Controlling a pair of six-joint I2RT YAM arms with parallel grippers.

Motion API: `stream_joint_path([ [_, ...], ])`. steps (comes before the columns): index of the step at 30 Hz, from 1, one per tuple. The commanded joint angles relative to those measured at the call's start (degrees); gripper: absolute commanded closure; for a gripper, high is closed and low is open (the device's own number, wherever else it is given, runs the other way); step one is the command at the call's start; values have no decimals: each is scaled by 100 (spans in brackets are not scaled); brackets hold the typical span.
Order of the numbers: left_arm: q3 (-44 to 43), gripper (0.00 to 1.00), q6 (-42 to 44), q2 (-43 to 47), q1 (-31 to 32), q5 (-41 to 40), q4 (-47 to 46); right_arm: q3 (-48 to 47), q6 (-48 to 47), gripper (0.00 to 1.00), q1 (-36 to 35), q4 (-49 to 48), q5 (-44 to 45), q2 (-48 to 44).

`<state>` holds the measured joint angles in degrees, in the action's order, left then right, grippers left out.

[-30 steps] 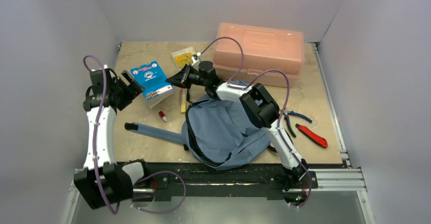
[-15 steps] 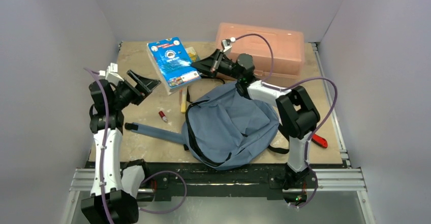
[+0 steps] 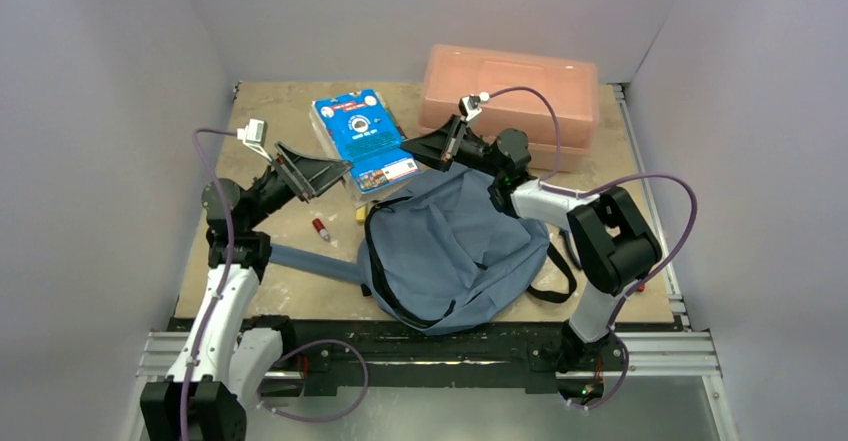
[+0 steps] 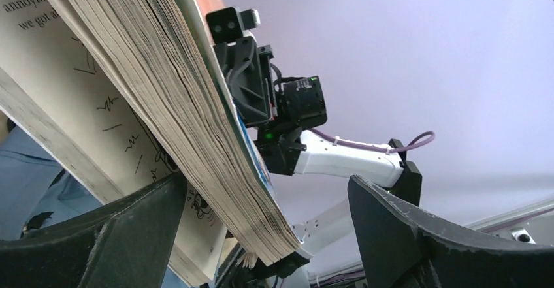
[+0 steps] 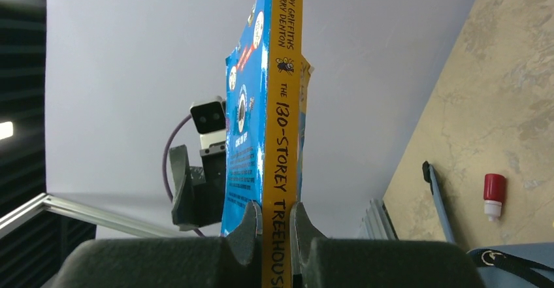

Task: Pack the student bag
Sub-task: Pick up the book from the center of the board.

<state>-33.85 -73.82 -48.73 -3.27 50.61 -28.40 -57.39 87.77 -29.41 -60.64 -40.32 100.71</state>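
Note:
The student bag (image 3: 450, 251), blue-grey and soft, lies at the table's front centre with its dark zipper showing. My right gripper (image 3: 412, 148) is shut on the yellow spine of a blue paperback book (image 3: 363, 141) and holds it in the air behind the bag's left side. In the right wrist view the fingers (image 5: 247, 226) pinch the spine (image 5: 281, 138). My left gripper (image 3: 330, 173) is open at the book's other edge. In the left wrist view the book's page edge (image 4: 170, 112) hangs between the wide-open fingers (image 4: 392, 229), apart from the right one.
A salmon-pink plastic box (image 3: 520, 76) stands at the back right. A small red-capped bottle (image 3: 320, 228) and a yellow stick (image 3: 358, 214) lie left of the bag. The bag's blue shoulder strap (image 3: 300, 259) stretches left. The bottle also shows in the right wrist view (image 5: 493, 193).
The right gripper has lifted the book off the table and carried it up and to the right. The left gripper has risen and moved right until its open fingers straddle the book's page edge.

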Motion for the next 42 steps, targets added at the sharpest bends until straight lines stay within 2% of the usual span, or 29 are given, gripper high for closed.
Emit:
stream_joint_path([
  [1, 192, 7, 62, 347, 278, -564, -406, 218, 663, 100, 57, -1269, 23, -352],
  [6, 164, 7, 673, 1250, 278, -1455, 1235, 420, 721, 100, 158, -1273, 151, -577],
  [8, -2, 7, 845, 1287, 426, -1640, 1948, 568, 840, 100, 215, -1314, 357, -676],
  [9, -4, 7, 872, 1261, 476, -1740, 2014, 645, 957, 100, 236, -1337, 514, -720],
  [12, 209, 0, 850, 1125, 708, -1924, 1246, 844, 1361, 100, 219, -1265, 1135, -842],
  [16, 233, 0, 939, 783, 1170, -1958, 373, 1028, 1624, 100, 160, -780, 2121, -1130],
  [21, 747, 0, 1407, 774, 2393, -3466, -925, 643, 1430, 100, -140, 426, 2866, -1429],
  [25, 582, 0, 1851, 458, 2982, -3917, -1016, 439, 1358, 100, -401, 878, 3342, -1489],
  [32, 554, 0, 1934, -348, 3497, -4929, -2105, 161, 1078, 100, -876, 1222, 3781, -1457],
  [38, 597, 0, 2555, -393, 4161, -6902, -2305, 278, 655, 100, -1093, 1456, 4383, -1694],
  [42, 325, 8, 2732, -519, 4334, -7519, -2188, 347, 443, 100, -1201, 1552, 4772, -1799],
])
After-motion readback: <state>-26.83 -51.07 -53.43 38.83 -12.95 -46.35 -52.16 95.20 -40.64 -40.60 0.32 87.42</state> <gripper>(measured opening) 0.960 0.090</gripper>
